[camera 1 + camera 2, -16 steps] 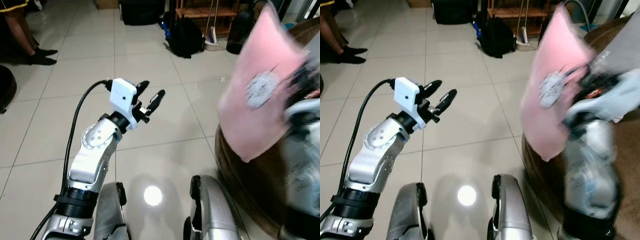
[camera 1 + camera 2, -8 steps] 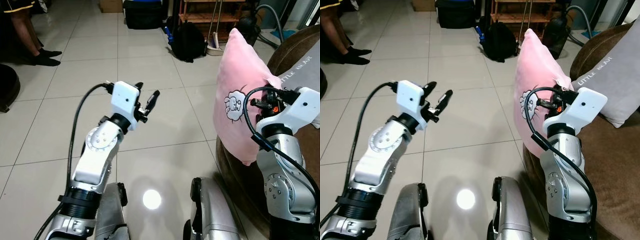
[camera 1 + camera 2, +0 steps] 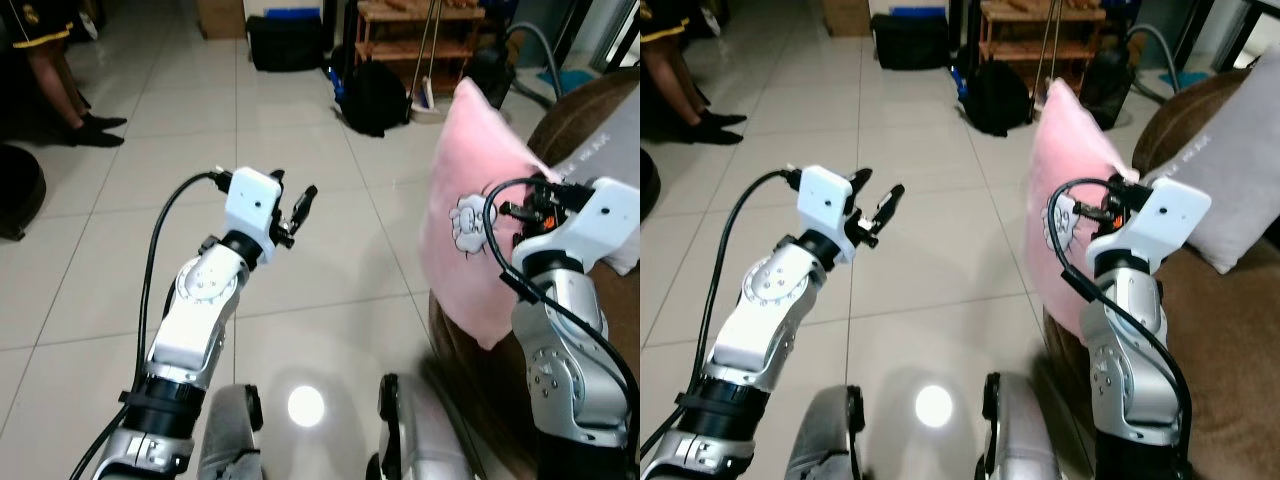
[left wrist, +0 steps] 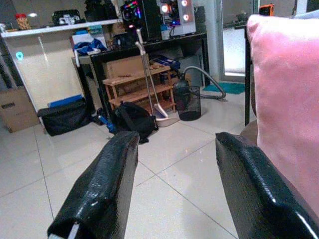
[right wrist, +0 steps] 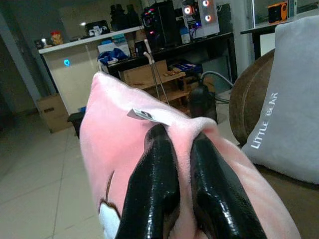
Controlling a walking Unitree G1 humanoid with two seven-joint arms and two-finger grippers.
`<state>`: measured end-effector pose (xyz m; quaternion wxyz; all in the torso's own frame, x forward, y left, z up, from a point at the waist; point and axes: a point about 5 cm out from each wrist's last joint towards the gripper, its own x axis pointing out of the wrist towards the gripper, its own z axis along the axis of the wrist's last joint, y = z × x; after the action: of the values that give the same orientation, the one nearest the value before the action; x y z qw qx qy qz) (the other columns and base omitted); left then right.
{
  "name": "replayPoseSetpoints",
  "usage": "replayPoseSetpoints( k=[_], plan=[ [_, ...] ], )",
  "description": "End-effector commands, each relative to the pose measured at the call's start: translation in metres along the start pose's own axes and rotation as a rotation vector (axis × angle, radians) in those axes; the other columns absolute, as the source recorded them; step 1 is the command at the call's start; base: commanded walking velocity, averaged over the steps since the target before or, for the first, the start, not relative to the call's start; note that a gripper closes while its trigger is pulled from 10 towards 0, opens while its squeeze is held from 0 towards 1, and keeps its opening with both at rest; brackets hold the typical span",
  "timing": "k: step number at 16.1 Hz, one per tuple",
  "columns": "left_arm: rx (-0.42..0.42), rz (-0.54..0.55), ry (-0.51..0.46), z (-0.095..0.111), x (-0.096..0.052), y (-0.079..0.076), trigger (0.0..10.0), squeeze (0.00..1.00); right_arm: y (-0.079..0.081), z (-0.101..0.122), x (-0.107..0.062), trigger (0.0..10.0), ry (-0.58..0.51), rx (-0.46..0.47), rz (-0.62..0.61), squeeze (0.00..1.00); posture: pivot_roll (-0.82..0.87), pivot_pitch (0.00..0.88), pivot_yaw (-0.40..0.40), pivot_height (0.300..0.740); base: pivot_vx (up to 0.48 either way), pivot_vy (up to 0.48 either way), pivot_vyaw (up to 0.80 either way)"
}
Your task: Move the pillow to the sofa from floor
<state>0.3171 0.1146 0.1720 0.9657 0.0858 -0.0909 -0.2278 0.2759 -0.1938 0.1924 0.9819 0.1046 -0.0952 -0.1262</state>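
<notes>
A pink pillow point(image 3: 470, 215) with a small cartoon print hangs upright in the air, beside the arm of the brown sofa point(image 3: 1230, 330). My right gripper point(image 5: 182, 164) is shut on the pillow's upper edge, and pink fabric bulges between its two fingers point(image 5: 154, 184). The pillow's lower corner reaches down by the sofa's front. My left gripper point(image 3: 292, 200) is raised over the tiled floor, left of the pillow, open with nothing between its fingers point(image 4: 104, 184).
A grey cushion point(image 3: 1240, 190) printed "LITTLE BEAR" leans on the sofa back. A black backpack point(image 3: 372, 98), a wooden shelf point(image 3: 415, 30), a broom and a black bin stand at the back. A person's legs point(image 3: 60, 70) are at the far left.
The blur of a second ago has settled and the pink pillow now hangs steady in my right gripper. The view has shifted slightly. My left arm stays raised.
</notes>
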Motion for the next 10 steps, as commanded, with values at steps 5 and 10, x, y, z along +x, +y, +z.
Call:
replayPoseSetpoints(
  k=[5, 10],
  plan=[
    [0.026, -0.025, 0.019, -0.006, -0.002, -0.008, 10.0, 0.0, 0.001, -0.002, -0.003, 10.0, -0.011, -0.049, 0.025, 0.0, 0.0, 0.017, -0.014, 0.67, 0.0, 0.0, 0.0],
    [0.035, -0.031, 0.032, -0.012, -0.005, -0.012, 10.0, 0.0, 0.002, -0.009, -0.015, 10.0, -0.02, -0.082, 0.073, 0.0, 0.0, 0.0, -0.014, 0.715, 0.0, 0.0, 0.0]
  ],
)
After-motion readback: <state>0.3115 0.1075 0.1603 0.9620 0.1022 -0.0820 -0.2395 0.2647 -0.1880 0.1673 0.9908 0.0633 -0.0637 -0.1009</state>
